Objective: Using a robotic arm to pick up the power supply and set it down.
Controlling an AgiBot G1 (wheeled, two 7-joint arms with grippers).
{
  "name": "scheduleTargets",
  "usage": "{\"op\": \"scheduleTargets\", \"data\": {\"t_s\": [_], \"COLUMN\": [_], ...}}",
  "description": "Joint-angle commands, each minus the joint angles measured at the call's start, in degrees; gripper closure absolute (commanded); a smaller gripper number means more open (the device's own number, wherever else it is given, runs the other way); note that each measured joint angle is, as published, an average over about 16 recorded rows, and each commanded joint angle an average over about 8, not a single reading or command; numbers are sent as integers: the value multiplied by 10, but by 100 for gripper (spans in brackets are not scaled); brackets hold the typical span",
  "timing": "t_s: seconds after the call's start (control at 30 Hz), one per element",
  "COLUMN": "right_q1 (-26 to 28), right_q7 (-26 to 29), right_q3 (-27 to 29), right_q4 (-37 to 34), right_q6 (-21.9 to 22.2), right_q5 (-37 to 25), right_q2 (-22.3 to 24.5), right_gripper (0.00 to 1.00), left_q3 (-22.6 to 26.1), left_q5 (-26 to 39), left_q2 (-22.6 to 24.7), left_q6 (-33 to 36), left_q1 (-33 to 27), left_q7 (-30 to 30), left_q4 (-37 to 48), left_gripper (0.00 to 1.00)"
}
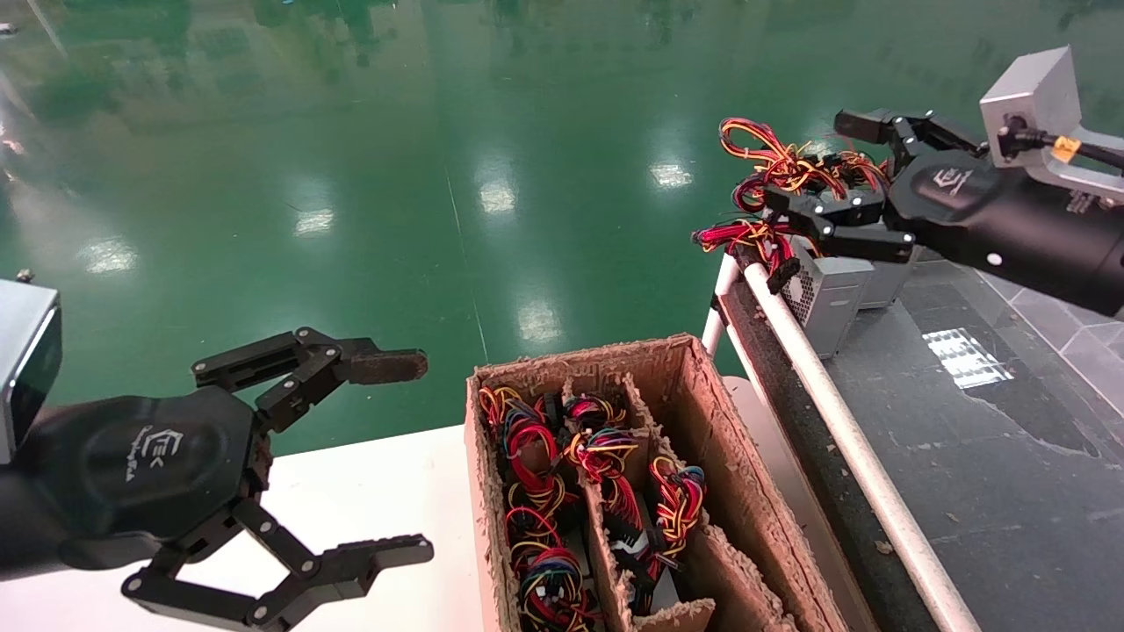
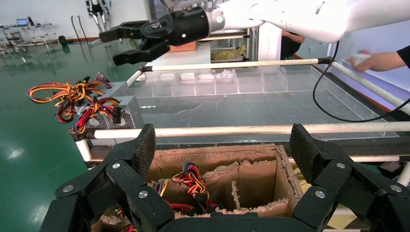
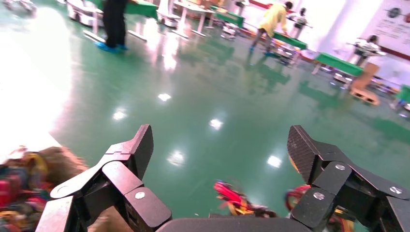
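A silver power supply [image 1: 828, 300] with a bundle of red, yellow and black wires [image 1: 773, 167] stands at the far end of the dark worktop; in the left wrist view the power supply [image 2: 115, 114] sits behind the white rail. The robotic arm's right gripper [image 1: 812, 162] hovers just above it, open, with nothing between its fingers. In the right wrist view, the right gripper [image 3: 221, 150] shows only green floor between its pads, with the wires [image 3: 233, 198] below. My left gripper [image 1: 417, 456] stays open over the white table, and the left gripper [image 2: 223, 150] faces the cardboard box.
A worn cardboard box [image 1: 702, 395] with dividers holds several wired units [image 1: 606, 474]. A white rail [image 1: 843, 421] edges the dark worktop [image 1: 983, 456]. Clear bins [image 2: 212, 82] line its far side, where a person's hand [image 2: 374, 60] reaches in. A second silver unit [image 1: 885, 279] stands behind the first.
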Motion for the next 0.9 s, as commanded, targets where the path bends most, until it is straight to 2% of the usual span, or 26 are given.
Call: {"op": "scheduleTargets", "data": {"t_s": [0.03,0.9], "right_q1": [-10,-138], "right_q7": [8,112], "right_q3": [1,19], "right_q4": [17,222], "right_q6": [-9,-124], "right_q5": [9,119], "right_q2": [6,75], "right_gripper": [0,0], "left_q3": [0,0], "left_q5": [0,0], "left_q2": [0,0], "left_q6": [0,0], "left_q1": [0,0], "left_q7": [0,0], "left_q4": [0,0], "left_gripper": [0,0]}}
